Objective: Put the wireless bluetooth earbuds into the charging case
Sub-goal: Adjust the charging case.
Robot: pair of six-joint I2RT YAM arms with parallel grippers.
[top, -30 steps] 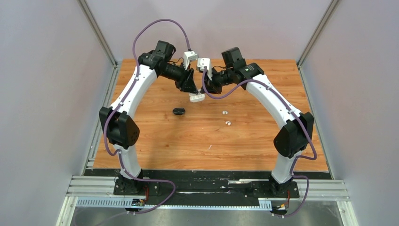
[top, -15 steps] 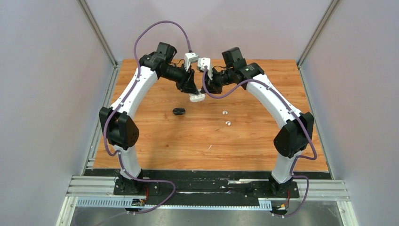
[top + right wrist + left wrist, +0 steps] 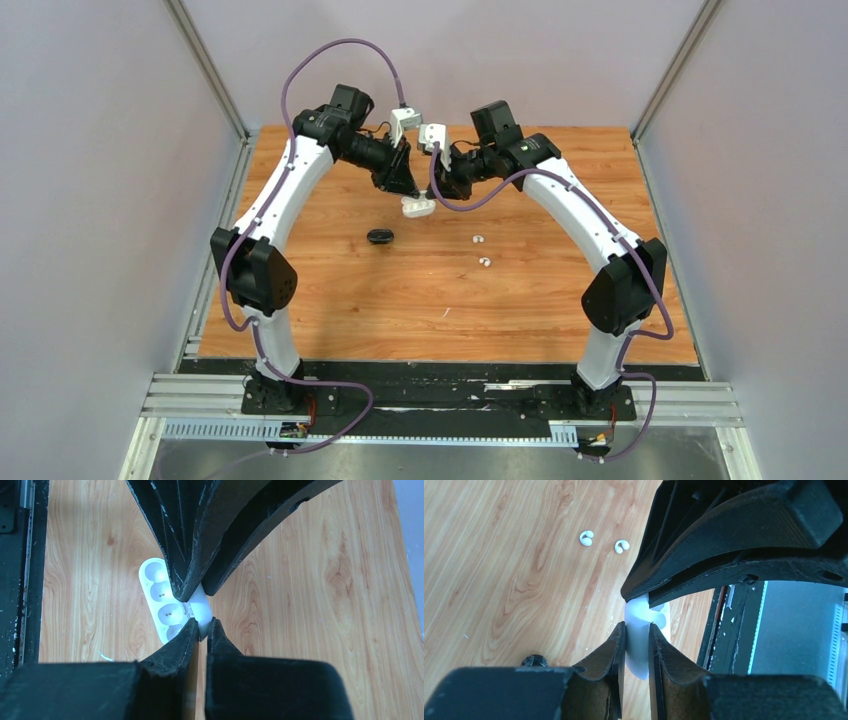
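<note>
Top external: left hand (image 3: 410, 188), right hand (image 3: 437, 190) tip-to-tip on charging case (image 3: 418, 208)

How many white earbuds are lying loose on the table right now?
2. One white earbud lies on the table right of centre; the second earbud lies nearer the front edge. The open white case shows only empty sockets, partly hidden.

Overhead, two wrist close-ups, shared case (image 3: 418, 207)
</note>
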